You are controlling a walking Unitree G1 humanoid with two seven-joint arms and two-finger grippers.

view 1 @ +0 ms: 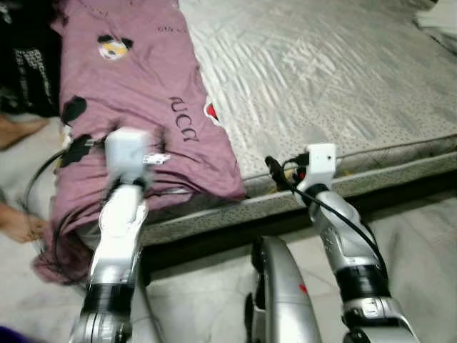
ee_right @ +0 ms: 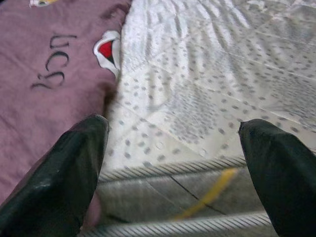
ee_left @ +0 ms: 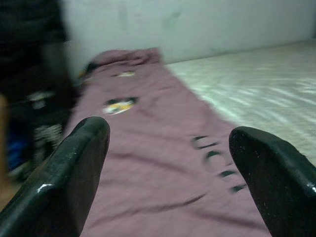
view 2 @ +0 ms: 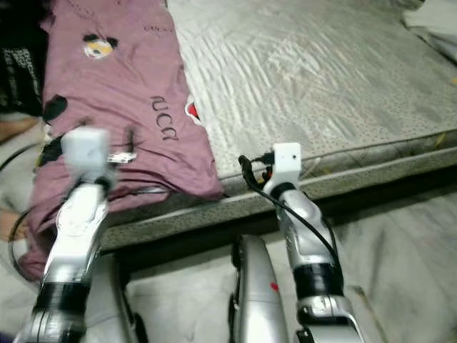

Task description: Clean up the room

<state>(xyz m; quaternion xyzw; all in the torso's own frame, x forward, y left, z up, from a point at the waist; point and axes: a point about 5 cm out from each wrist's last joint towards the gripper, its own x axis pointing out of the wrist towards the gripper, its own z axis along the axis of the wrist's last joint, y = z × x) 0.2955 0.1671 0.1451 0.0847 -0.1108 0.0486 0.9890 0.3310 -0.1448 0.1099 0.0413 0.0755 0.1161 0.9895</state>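
Mauve sheet (view 1: 136, 93) drapes the mattress (view 1: 321, 78) edge. I see my left gripper (ee_left: 168, 163) spread wide above it; right gripper (ee_right: 173, 163) likewise gaping, holding nothing, near the mattress edge.

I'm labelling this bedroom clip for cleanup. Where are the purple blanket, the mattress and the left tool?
purple blanket (view 1: 136, 78): left eye view, on its flat middle.
mattress (view 1: 321, 78): left eye view, on its bare quilted top.
left tool (ee_left: 170, 163): left wrist view, midway between its two open black fingertips.
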